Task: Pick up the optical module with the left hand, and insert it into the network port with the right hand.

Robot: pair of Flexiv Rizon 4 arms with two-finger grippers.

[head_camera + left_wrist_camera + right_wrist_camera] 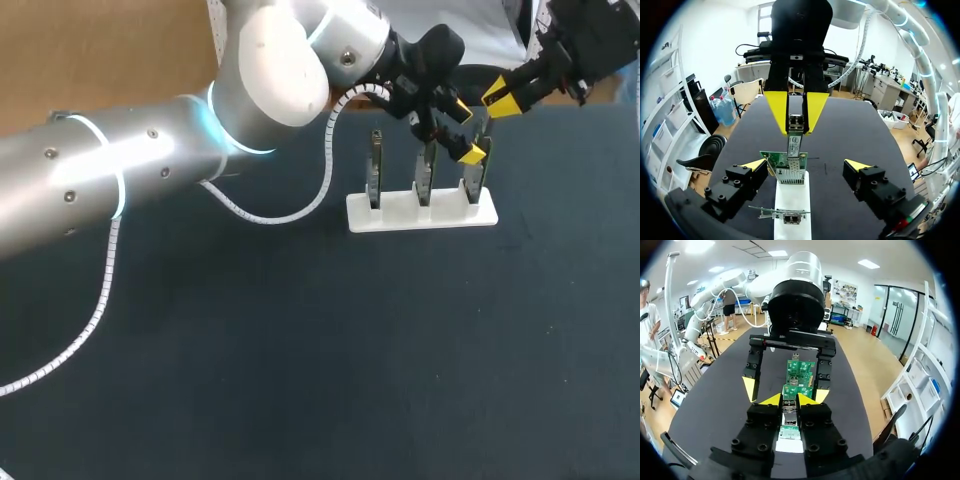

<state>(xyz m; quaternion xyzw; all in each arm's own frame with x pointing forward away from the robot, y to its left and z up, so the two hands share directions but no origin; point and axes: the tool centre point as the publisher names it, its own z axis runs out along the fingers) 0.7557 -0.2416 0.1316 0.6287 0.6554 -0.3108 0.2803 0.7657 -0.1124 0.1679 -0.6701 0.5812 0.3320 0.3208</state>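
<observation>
Looking down in the head view, the left hand [466, 131] and the right hand [500, 98] crowd together above the white stand [420, 213] at the far side of the tabletop [300, 350]. Three boards [375, 170] stand upright in the stand. With the hands this close, I judge that a small sideways slip could knock fingers together or rock a board in its slot. The optical module is masked by the fingers here, and I cannot tell which board is the target.

In the left wrist view, the left hand [806, 165] is released, its fingers spread wide on either side of the network card [771, 159] and touching nothing I can see. The right hand [796, 131] is clenched on the optical module [795, 146], whose free end meets the network port [790, 175] at the card's edge. Nothing braces the card, so a tilted push might jam the module, flex the card or shift the stand. How deep the module sits in the port cannot be made out.

In the right wrist view, the right hand [789, 400] grips the optical module [789, 420] between its fingers, with the network card [800, 374] just ahead. The fingers hide the port's mouth, so misalignment would go unseen.
</observation>
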